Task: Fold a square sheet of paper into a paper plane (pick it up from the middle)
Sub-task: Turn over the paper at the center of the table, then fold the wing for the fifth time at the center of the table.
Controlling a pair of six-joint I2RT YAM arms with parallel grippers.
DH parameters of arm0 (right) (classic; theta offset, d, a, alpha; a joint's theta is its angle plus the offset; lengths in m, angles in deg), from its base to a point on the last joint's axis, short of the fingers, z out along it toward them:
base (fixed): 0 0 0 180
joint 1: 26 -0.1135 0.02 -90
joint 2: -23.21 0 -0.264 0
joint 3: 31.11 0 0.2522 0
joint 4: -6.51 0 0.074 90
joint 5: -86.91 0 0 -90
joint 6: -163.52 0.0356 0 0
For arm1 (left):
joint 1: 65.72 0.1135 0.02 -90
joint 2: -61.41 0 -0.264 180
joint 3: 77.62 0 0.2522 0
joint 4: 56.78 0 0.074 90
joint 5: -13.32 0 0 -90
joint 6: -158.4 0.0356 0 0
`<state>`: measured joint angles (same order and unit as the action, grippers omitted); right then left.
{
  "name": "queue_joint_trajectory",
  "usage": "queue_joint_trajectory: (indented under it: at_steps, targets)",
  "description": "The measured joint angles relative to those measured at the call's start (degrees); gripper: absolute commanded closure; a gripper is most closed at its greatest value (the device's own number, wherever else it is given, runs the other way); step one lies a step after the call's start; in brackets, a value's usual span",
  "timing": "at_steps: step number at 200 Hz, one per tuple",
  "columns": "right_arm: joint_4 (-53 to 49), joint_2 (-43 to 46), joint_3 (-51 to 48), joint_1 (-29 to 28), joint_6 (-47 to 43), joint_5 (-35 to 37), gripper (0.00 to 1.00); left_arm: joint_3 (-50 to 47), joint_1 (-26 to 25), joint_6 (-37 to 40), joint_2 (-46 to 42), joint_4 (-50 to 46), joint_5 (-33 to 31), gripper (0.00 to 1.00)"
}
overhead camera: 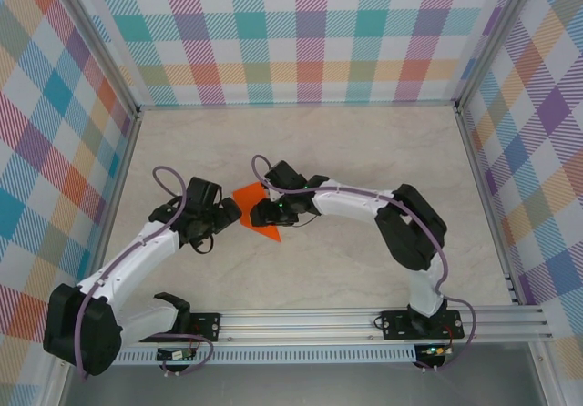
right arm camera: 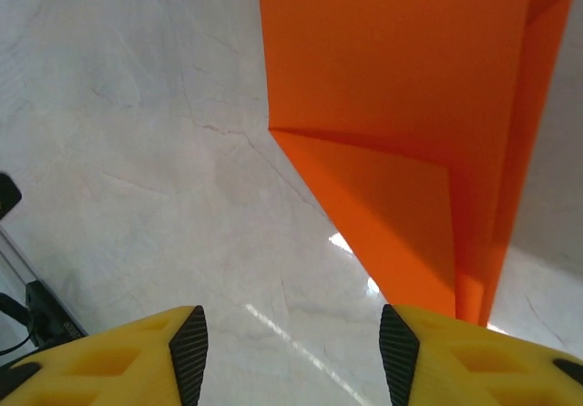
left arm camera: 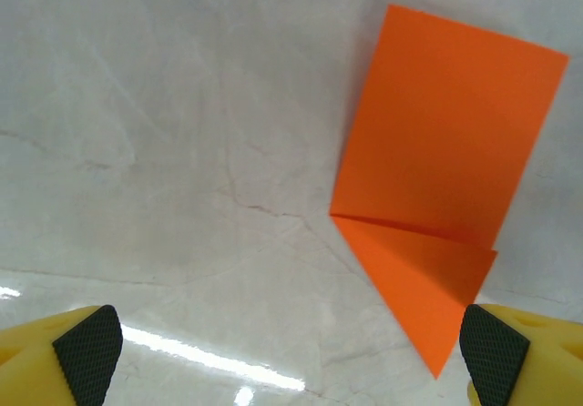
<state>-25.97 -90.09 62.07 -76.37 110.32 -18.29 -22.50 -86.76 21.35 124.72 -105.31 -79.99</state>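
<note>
The square sheet of paper (overhead camera: pixel 248 194) lies partly folded on the pale marble-look table, bright orange, with a triangular flap creased over one end. In the left wrist view the sheet of paper (left arm camera: pixel 446 133) sits ahead and to the right, its pointed tip beside the right fingertip (left arm camera: pixel 494 351). My left gripper (left arm camera: pixel 290 351) is open wide over bare table. My right gripper (right arm camera: pixel 291 351) is open too, with only table between its pads; the sheet of paper (right arm camera: pixel 392 78) runs down to its right finger (right arm camera: pixel 399 351). From above, the left gripper (overhead camera: pixel 223 217) and right gripper (overhead camera: pixel 264 211) flank the sheet.
Plaid walls (overhead camera: pixel 310 42) enclose the table on three sides, with metal posts at the corners. An aluminium rail (overhead camera: pixel 346 319) carrying both arm bases runs along the near edge. Open tabletop (overhead camera: pixel 364 151) stretches behind and to the right of the paper.
</note>
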Motion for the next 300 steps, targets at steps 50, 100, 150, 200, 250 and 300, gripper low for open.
queue_joint_trajectory:
  at_steps: [50, 100, 150, 200, 250, 300]
  targets:
    - [-2.9, -8.8, 7.1, 0.2, -2.4, -1.5, 0.49, -2.3, 0.7, -1.0, -1.9, 0.1, 1.9, 0.02]
    - [-6.4, -8.2, 5.5, 0.2, -12.4, -1.7, 0.49, -2.4, 0.7, -0.9, -2.1, 0.5, 3.3, 0.01]
    - [-11.1, -0.4, -3.7, 1.2, -20.8, -1.9, 0.49, -4.4, 0.7, -0.7, -2.3, 2.0, 6.4, 0.01]
    - [-4.3, 5.7, -7.7, 2.4, -13.4, -3.1, 0.45, -9.8, 0.7, -3.0, -4.0, 9.4, 13.0, 0.03]
    - [0.3, 3.9, -8.5, 3.7, -7.2, -3.3, 0.47, -12.0, 0.7, -5.1, -4.9, 15.2, 17.2, 0.01]
    - [2.1, 1.8, -8.6, 4.7, -5.5, -3.5, 0.48, -13.1, 0.1, -6.8, -2.8, 20.6, 20.7, 0.00]
